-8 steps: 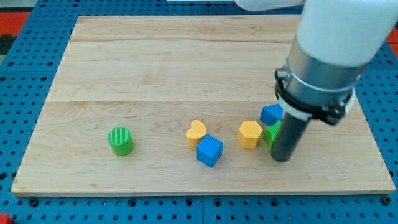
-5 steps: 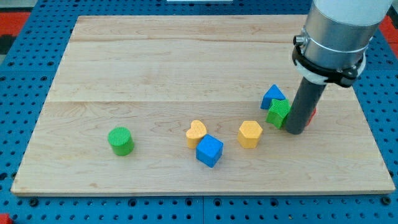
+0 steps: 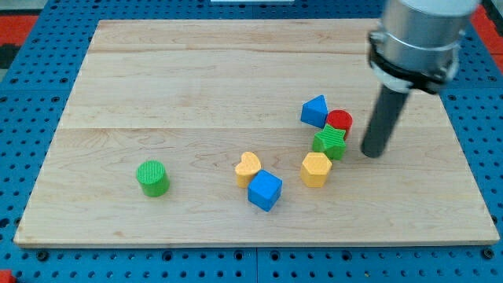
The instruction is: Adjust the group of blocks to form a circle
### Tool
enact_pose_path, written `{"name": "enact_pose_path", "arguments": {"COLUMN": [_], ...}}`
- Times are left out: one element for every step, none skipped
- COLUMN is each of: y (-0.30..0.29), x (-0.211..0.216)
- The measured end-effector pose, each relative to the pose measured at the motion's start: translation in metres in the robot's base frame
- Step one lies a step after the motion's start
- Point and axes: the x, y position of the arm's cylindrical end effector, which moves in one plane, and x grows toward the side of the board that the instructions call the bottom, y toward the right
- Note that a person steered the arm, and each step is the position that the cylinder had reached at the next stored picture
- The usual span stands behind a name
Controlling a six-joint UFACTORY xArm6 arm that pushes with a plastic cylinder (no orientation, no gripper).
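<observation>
1. Blocks, seven small coloured plastic pieces, lie on the lower half of the pale wooden board, which rests on a blue perforated table.
2. At the view's right sits a tight cluster: a blue triangular block at its top, a red cylinder block just beside it toward the view's right, and a green ridged block, its exact shape hard to tell, touching the red one from below.
3. Directly under the green ridged block, a yellow hexagonal block touches or nearly touches it.
4. Further to the view's left, a yellow heart-shaped block and a blue cube block sit against each other, the cube lower and to the right.
5. Well apart from all others, a green cylinder block stands alone near the view's lower left.
6. Together the pieces trace a loose, uneven arc along the lower board, open toward the top, and no closed ring.
7. My tip rests on the board just to the view's right of the red cylinder and the green ridged block, with a narrow gap of bare wood between it and them.
8. Being a plain dark rod under a grey and white arm body, it holds nothing and touches no block.
</observation>
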Motion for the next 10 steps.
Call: {"name": "enact_pose_path", "arguments": {"y": [-0.018,-0.096,-0.142,-0.173,-0.184,-0.173,-0.173,-0.192,-0.237,-0.233], "x": [0.076,0.118,0.106,0.076,0.078,0.038,0.001,0.004,-0.014,-0.045]}}
